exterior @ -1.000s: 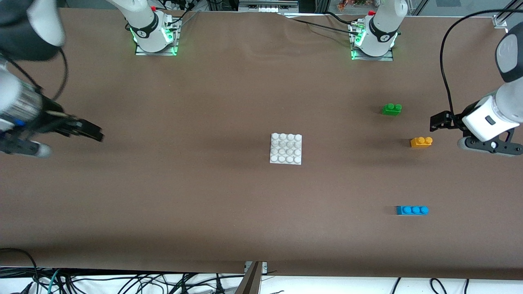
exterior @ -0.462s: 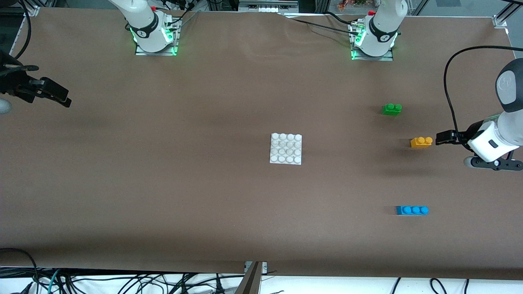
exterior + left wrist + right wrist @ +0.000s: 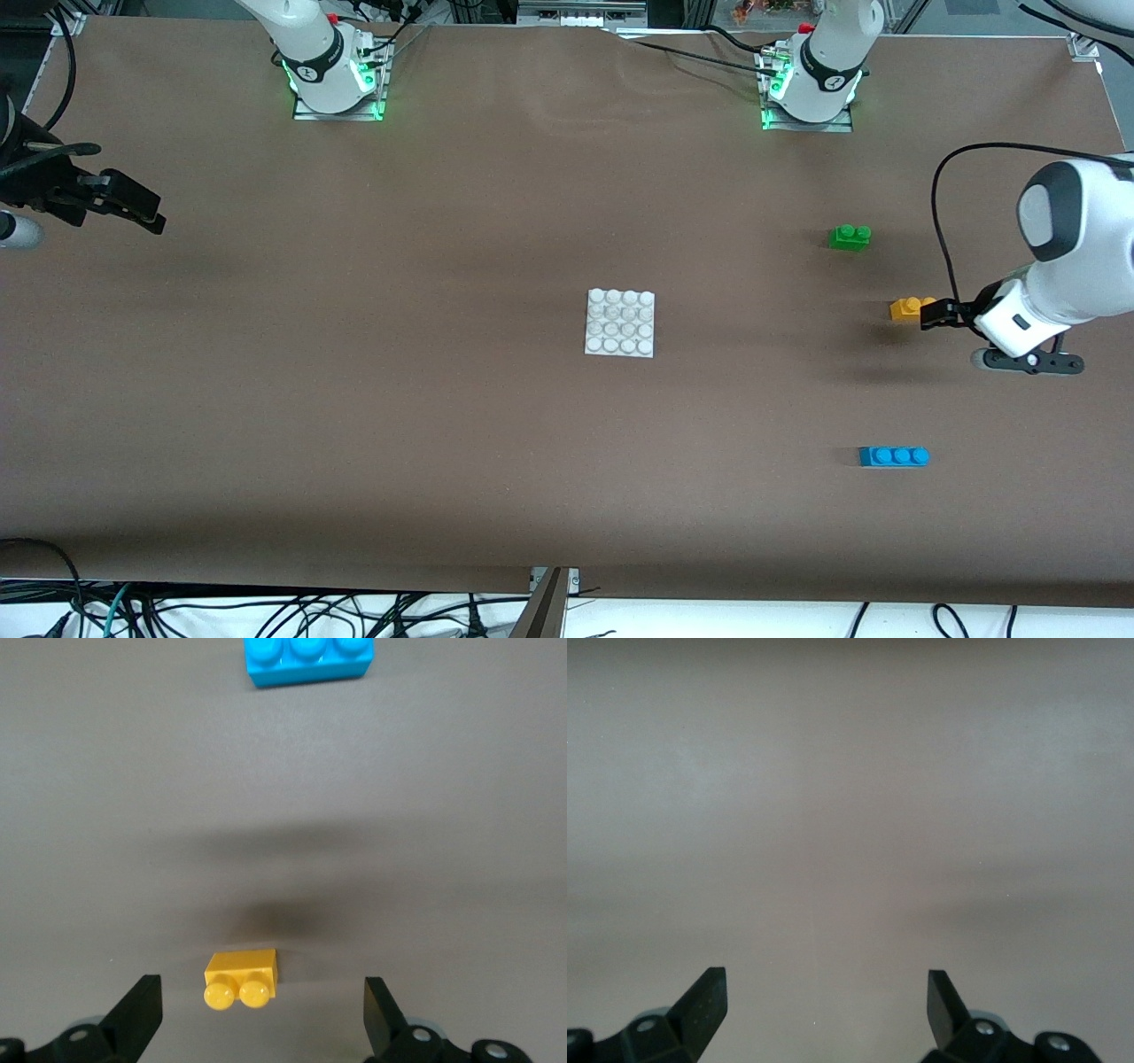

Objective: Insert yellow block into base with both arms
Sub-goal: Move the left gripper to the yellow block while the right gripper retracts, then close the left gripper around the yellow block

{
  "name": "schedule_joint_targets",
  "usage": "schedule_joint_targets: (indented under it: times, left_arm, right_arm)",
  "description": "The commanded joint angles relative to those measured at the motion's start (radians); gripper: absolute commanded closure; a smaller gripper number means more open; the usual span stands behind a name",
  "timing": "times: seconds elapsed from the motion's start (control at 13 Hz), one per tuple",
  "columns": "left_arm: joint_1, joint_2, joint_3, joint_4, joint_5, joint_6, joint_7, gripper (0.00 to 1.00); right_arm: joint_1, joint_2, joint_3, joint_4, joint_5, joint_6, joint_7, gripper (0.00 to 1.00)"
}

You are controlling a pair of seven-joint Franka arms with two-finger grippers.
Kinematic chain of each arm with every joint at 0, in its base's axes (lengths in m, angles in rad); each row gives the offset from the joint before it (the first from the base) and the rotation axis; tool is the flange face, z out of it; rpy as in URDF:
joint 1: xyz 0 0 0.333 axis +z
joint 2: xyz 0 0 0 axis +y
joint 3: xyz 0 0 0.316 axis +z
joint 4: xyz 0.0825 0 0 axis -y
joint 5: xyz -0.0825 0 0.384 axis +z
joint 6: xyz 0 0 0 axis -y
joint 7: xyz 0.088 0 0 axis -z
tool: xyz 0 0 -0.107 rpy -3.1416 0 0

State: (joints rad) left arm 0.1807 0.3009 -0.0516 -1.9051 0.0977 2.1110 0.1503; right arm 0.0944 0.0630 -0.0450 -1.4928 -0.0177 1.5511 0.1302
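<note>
Left tool (image 3: 932, 314) open over the yellow block (image 3: 905, 308), not gripping (block sits on bench (image 3: 443, 425) toward left arm's end). Right tool (image 3: 133, 206) open over the right arm's end, waiting. Base (image 3: 620, 323) mid-bench.

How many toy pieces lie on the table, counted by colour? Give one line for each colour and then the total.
Yellow block: 1
Green two-stud brick: 1
Blue three-stud brick: 1
White studded base: 1
Total: 4
</note>
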Motion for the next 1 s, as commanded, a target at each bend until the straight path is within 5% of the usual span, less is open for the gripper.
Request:
schedule_joint_targets:
  times: [0.0,0.54,0.92]
  left_arm:
    - [0.041,-0.025,-0.002,-0.132,0.040,0.151,0.014,0.00]
    - [0.123,0.007,-0.002,-0.366,0.097,0.525,0.032,0.00]
    - [0.134,0.020,-0.004,-0.405,0.096,0.543,0.022,0.00]
  right_arm:
    - [-0.012,0.000,0.010,0.002,-0.008,0.006,-0.021,0.00]
    - [-0.018,0.003,-0.006,0.046,-0.014,0.009,-0.024,0.00]
    - [-0.010,0.020,0.001,0.046,-0.008,0.047,-0.023,0.00]
